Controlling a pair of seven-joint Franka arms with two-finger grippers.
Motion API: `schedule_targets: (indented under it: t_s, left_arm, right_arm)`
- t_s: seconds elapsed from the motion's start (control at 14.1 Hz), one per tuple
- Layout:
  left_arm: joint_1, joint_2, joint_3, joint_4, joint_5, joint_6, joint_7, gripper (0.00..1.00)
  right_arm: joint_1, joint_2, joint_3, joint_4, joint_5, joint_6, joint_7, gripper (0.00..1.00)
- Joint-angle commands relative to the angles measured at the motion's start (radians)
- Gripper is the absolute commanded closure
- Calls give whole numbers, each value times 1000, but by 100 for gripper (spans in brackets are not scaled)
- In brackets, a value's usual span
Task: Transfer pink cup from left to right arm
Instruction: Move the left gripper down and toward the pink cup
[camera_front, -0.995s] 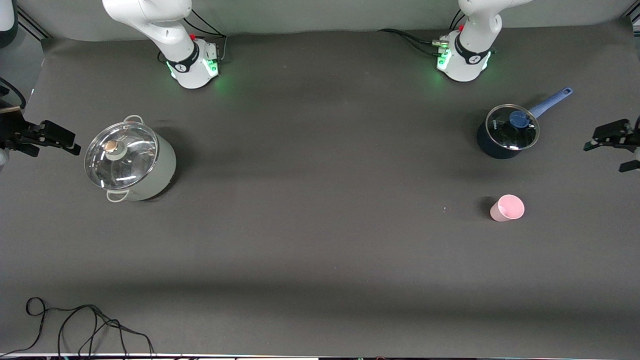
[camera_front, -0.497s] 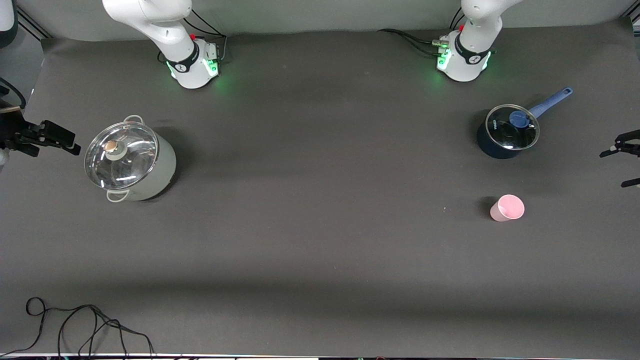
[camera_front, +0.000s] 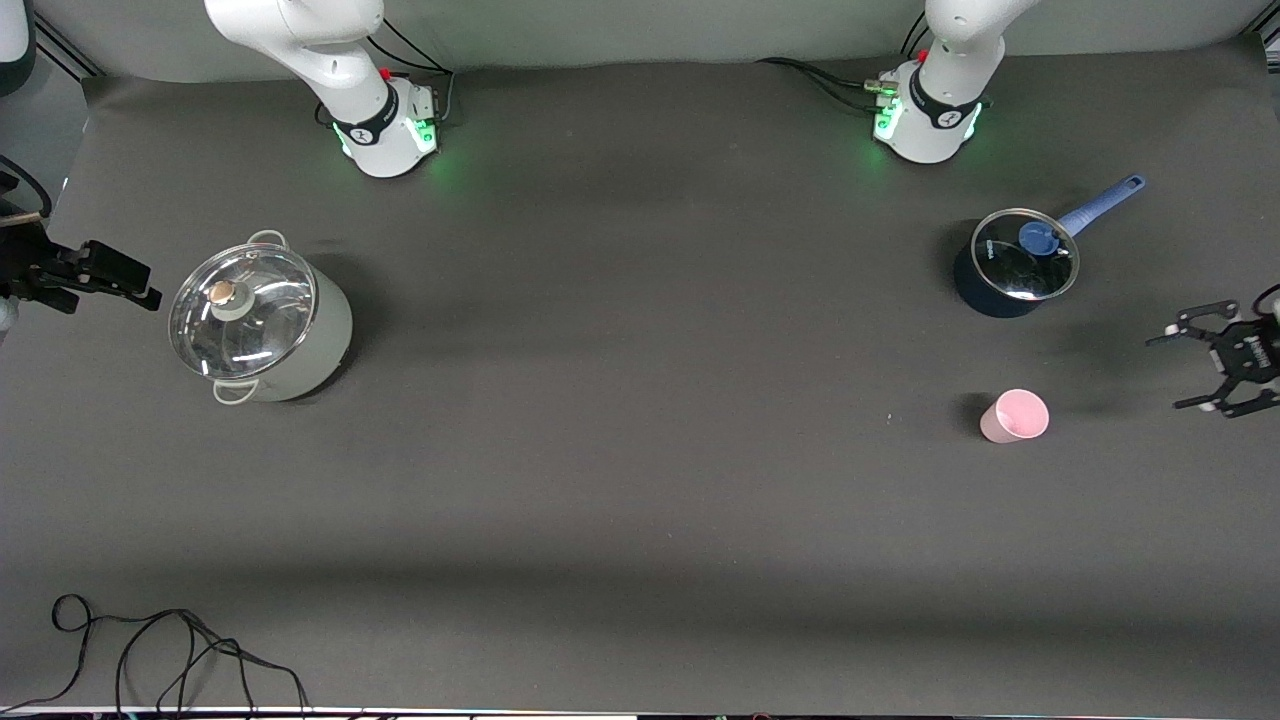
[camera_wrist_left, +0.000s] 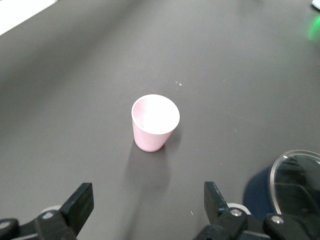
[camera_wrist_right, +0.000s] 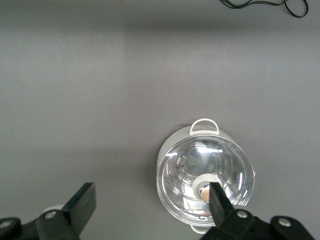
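1. Front view: pink cup (camera_front: 1014, 416) upright on the worktop (camera_front: 640, 480) toward the left arm's end, nearer the camera than the blue saucepan (camera_front: 1012, 264); left gripper (camera_front: 1190, 372) up over the worktop's edge, well apart from the cup, jaws wide and empty; right gripper (camera_front: 150, 290) waiting at the right arm's end beside the grey lidded pot (camera_front: 262, 320), holding nothing.
2. Left wrist view: cup (camera_wrist_left: 155, 122) centred ahead, mouth up, untouched; jaws spread wide to either side; saucepan lid (camera_wrist_left: 297, 177) at the frame's edge.
3. Right wrist view: jaws wide, empty, over the grey pot (camera_wrist_right: 205, 180); no cup in sight.
4. Step in hand, judged: approach for the first pick; nothing lifted yet.
5. Next, judged: bring the left jaws down around the cup wall, close gently on the light tapered plastic, lift, carry toward mid-worktop for the handover.
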Motion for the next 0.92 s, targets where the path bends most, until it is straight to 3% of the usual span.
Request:
schedule_targets:
  t_s: [0.0, 0.57, 0.85]
  left_arm:
    - [40, 83, -10, 28, -72, -39, 136, 1]
    - [29, 261, -17, 70, -236, -102, 383, 0]
    - [37, 351, -66, 70, -313, -114, 466, 0]
  right_arm:
    - [3, -11, -4, -2, 17, -4, -9, 0]
    - [3, -11, -8, -2, 17, -4, -11, 0]
    - [3, -10, -8, -2, 17, -4, -14, 0]
